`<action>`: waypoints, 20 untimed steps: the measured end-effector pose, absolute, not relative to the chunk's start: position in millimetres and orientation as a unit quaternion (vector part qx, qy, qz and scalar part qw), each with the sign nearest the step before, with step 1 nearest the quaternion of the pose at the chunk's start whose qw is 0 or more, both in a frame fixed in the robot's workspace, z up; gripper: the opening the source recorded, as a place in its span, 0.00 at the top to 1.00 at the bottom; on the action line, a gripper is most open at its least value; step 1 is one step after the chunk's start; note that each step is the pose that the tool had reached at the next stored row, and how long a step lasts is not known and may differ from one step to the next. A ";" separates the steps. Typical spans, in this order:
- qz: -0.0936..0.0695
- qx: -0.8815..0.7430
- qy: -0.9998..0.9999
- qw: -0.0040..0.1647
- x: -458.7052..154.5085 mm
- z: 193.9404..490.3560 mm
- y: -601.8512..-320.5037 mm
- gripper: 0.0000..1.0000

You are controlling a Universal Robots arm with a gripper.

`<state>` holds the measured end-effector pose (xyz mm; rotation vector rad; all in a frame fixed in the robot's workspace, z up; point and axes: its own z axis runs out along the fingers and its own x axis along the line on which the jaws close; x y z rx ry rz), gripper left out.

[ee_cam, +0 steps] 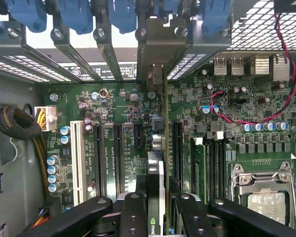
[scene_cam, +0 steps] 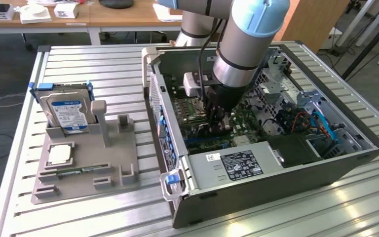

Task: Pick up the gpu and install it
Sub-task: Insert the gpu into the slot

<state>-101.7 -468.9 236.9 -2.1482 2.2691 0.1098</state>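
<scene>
The fingers (ee_cam: 133, 215) are closed narrowly on the gpu (ee_cam: 157, 182), which stands on edge between them, its thin edge running straight away from the wrist toward the metal bracket (ee_cam: 155, 54) at the case's back wall. The card sits down among the long slots of the green motherboard (ee_cam: 113, 123). In the exterior view the gripper (scene_cam: 217, 123) reaches deep into the open computer case (scene_cam: 347, 148). A grey holder (scene_cam: 84, 168) with a hard drive (scene_cam: 67, 111) stands well apart toward the exterior view's left.
</scene>
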 end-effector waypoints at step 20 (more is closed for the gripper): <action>0.035 -0.687 0.726 0.008 -101.7 236.1 -468.9 0.73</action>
